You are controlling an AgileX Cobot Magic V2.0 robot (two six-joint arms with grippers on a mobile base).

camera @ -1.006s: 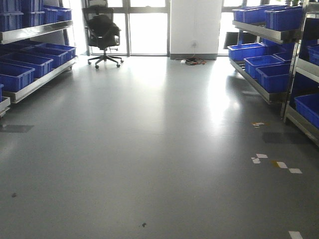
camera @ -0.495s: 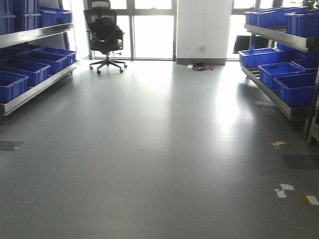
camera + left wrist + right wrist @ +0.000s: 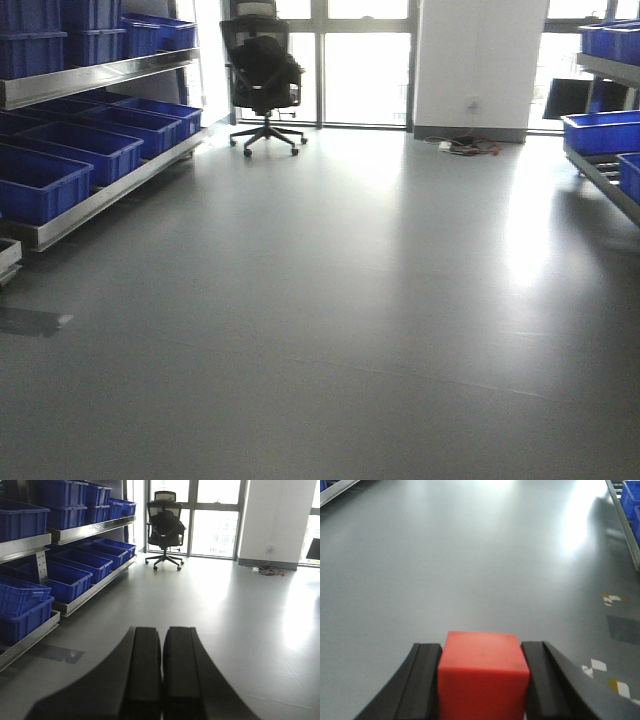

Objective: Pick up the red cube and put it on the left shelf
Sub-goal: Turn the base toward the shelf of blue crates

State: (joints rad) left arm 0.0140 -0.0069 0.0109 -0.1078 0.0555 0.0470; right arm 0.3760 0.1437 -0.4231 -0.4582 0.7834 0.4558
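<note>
Bins (image 3: 40, 185) are sitting in rows on the shelf (image 3: 95, 77) along the floor's (image 3: 350, 300) left edge. A chair (image 3: 265, 75) is standing at its far end. The cube (image 3: 482, 672) is sitting between the jaws of the right gripper (image 3: 482, 682).

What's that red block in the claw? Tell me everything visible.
The red cube is a plain, bright red block with rounded edges and a smooth matte look. It sits level, pinched on both sides by the black right claw, above the gray floor; its lower part is out of frame.
</note>
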